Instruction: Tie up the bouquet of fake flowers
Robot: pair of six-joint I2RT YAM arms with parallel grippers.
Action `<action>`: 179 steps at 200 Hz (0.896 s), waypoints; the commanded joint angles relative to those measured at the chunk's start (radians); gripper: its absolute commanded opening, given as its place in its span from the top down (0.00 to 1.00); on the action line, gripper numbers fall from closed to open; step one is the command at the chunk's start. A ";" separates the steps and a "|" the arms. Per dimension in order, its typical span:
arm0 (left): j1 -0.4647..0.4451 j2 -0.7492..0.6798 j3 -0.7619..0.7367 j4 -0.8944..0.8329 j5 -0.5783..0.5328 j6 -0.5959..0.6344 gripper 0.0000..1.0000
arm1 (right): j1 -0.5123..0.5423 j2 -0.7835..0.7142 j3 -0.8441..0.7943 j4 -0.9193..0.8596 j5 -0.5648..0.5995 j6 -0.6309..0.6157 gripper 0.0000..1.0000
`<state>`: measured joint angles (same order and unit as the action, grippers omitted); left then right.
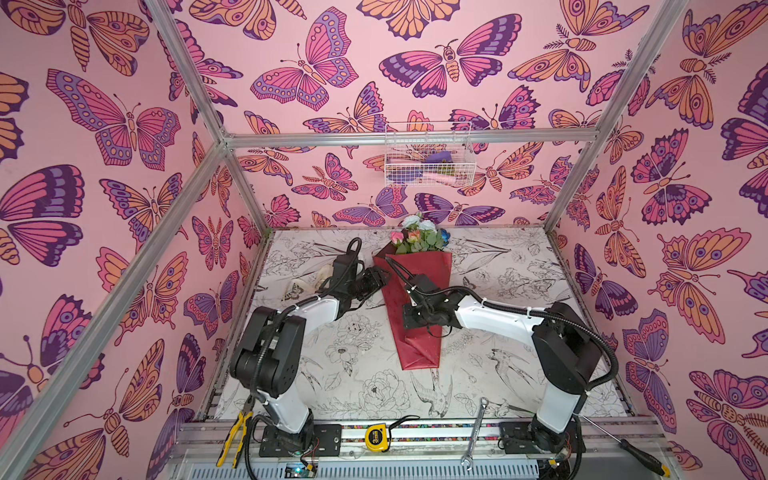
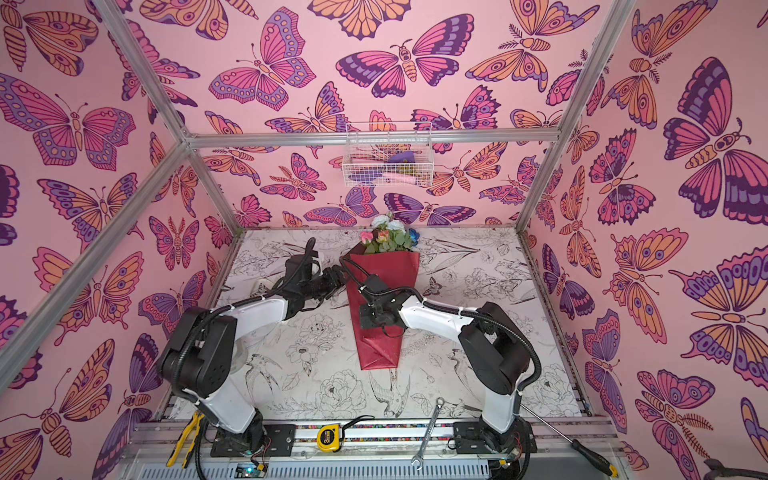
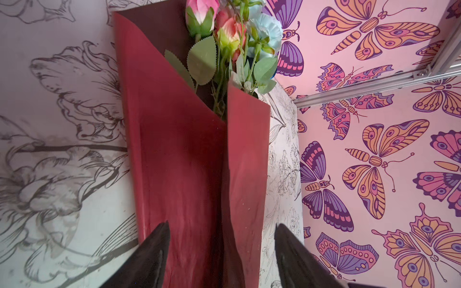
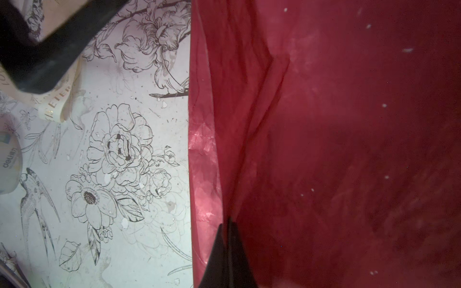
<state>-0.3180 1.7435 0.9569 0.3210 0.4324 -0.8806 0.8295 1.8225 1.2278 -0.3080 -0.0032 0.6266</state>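
Pinching bouquet (image 1: 419, 353), R tool (image 4: 229, 237), L tool (image 3: 222, 224) wide

Dark red wrapping paper (image 1: 415, 353) is being shown at the centre of both top views as glossy, smooth and lightly creased. Pale specks are being seen on it in the right wrist view. Waxy, plastic-looking leaves (image 3: 202, 59) and cloth-like petals (image 3: 199, 10) are being shown at the top of the left wrist view. The table cover (image 1: 519, 266) is being seen as matt, printed and scuffed. Brushed metal bars (image 1: 311, 140), a white wire basket (image 1: 430, 183) and glossy white plastic arm casings (image 1: 494, 318) are being shown too.
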 commanded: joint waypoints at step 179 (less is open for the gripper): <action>0.047 0.266 0.192 0.033 0.128 0.121 1.00 | 0.006 -0.049 -0.025 0.045 -0.136 0.011 0.65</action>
<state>-0.2844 1.9877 1.1336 0.3664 0.5446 -0.8291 0.8303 1.8458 1.2373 -0.2874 -0.0860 0.6273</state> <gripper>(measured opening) 0.050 0.310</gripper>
